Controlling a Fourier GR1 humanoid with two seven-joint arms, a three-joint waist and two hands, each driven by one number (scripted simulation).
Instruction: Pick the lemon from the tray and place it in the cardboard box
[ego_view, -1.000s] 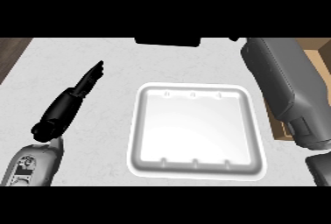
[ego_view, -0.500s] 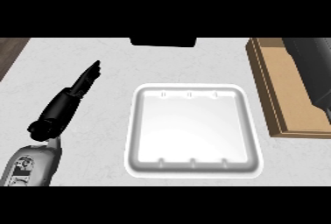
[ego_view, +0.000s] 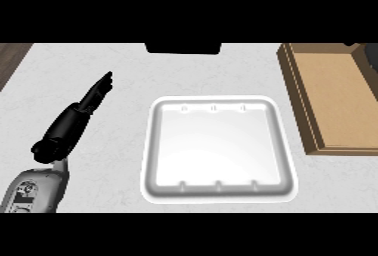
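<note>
Left robot hand flat over table, fingers straight, holding nothing, left of tray. Right robot hand out of my view. Tray white, sits mid-table. Box at right edge, just beside tray, not touching. Lemon: can't see it anywhere from here.

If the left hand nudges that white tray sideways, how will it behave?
The white tray looks thin, shallow and holds nothing, so it is probably light and would slide easily on the smooth counter. Its low, wide shape makes tipping unlikely. The left hand lies beside it, fingers straight.
</note>
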